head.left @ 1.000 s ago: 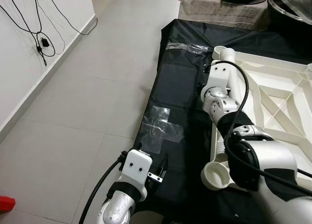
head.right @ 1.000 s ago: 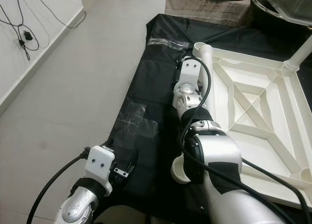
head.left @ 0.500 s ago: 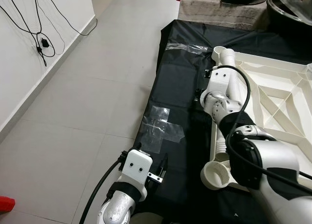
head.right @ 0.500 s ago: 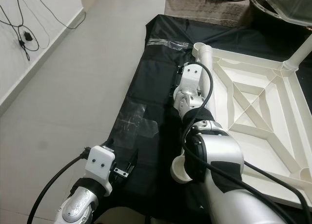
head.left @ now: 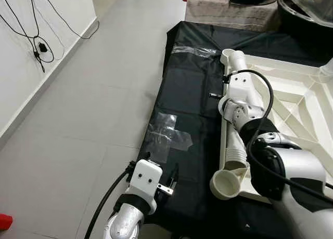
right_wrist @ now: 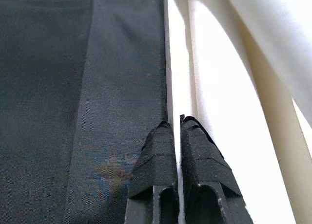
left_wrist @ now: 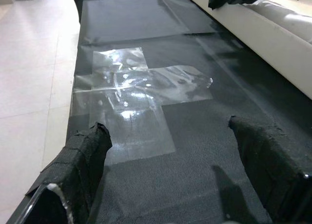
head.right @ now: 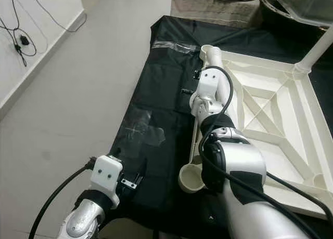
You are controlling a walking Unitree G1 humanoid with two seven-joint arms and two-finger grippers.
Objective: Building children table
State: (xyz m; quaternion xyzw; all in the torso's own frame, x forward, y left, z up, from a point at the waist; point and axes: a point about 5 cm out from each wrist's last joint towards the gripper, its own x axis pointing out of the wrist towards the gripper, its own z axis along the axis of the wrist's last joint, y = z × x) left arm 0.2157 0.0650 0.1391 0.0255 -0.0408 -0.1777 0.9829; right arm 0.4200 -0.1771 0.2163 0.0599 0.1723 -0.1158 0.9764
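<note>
A white children's table top lies upside down on a black sheet, its ribs facing up. Round leg sockets show at its far left corner and near left corner. One white leg stands upright at the far right corner. My right arm reaches forward along the table's left rim. In the right wrist view my right gripper is closed on that white rim, which is between its fingers. My left gripper hangs open and holds nothing, low over the sheet near a patch of clear tape.
Pale tiled floor spreads to the left, up to a white wall with hanging cables. A low stone-like bench and a dark basin stand beyond the sheet. A red object lies at the near left.
My right arm has dropped lower and swung closer onto the table's left rim. The whole view has shifted a little. My left arm has stayed where it was.
</note>
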